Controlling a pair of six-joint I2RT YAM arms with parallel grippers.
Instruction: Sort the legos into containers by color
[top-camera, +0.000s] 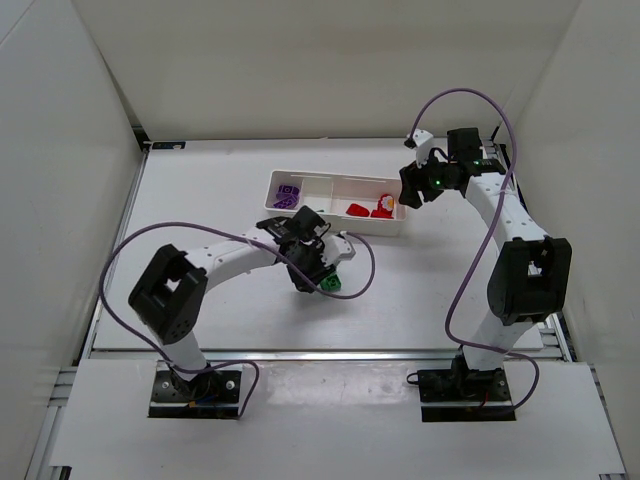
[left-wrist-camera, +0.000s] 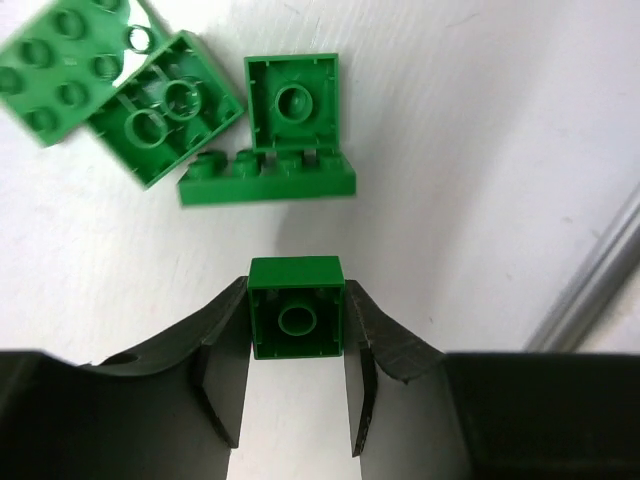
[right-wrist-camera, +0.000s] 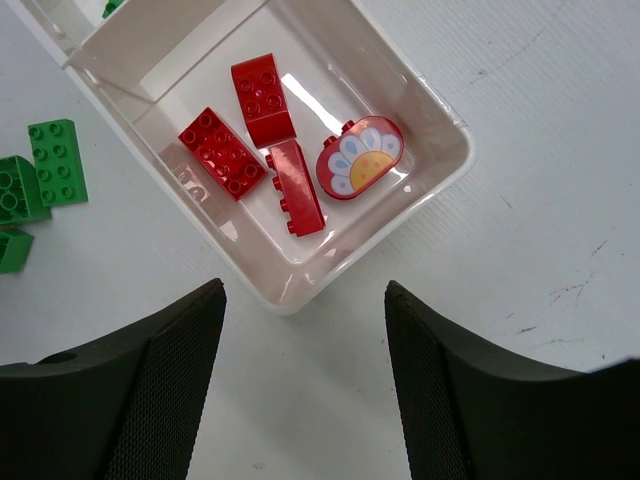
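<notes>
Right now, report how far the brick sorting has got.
Done: four red pieces lie in one end compartment of the tray, and purple bricks lie in the other end. In hand: the left tool is shut on a small green brick. Left: several green bricks lie loose on the table.

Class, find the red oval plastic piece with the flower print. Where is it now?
In the right wrist view, the red oval flower-print piece lies in the end compartment of the white plastic tray, just right of three red studded bricks.
</notes>
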